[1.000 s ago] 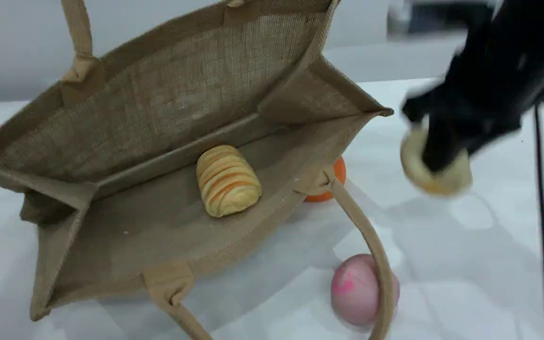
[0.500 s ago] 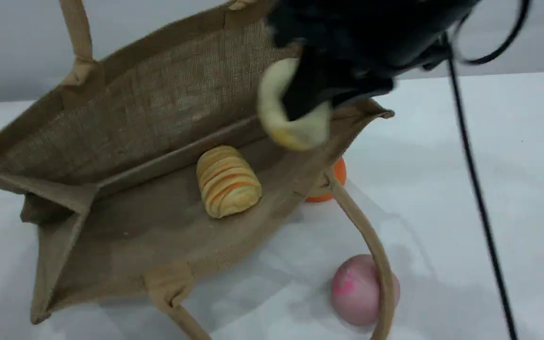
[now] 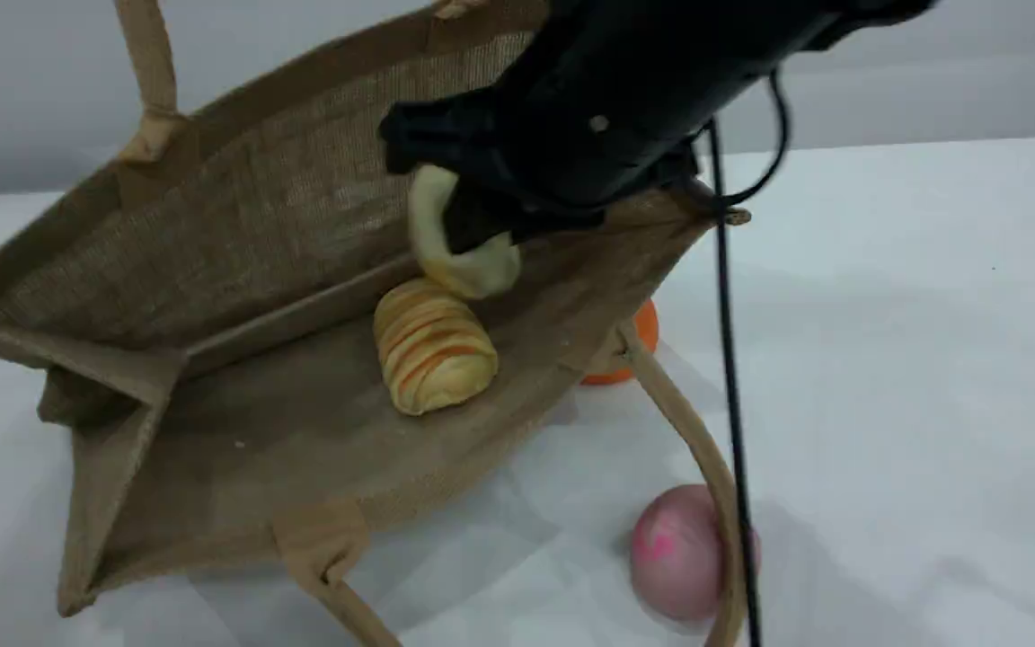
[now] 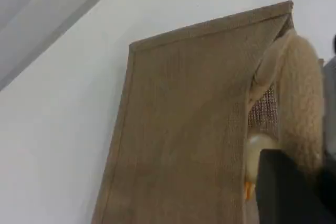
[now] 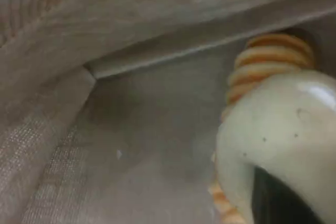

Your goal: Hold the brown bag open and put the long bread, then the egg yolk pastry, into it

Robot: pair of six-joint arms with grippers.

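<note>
Gripping the pastry [image 3: 474, 266] tightly in my right claw [image 3: 468, 229], mid-frame above the bread [image 3: 432, 355] inside the bag [image 3: 302, 189]; left claw [image 4: 294, 182], closed on a handle [image 4: 302, 103], props it open.

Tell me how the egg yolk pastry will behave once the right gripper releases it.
Probably soft: the egg yolk pastry bulges around the right gripper pinching it, so it should spring back rather than break. Its rounded shape may let it roll on the brown bag's lower panel, though the long bread just below could stop it.
</note>
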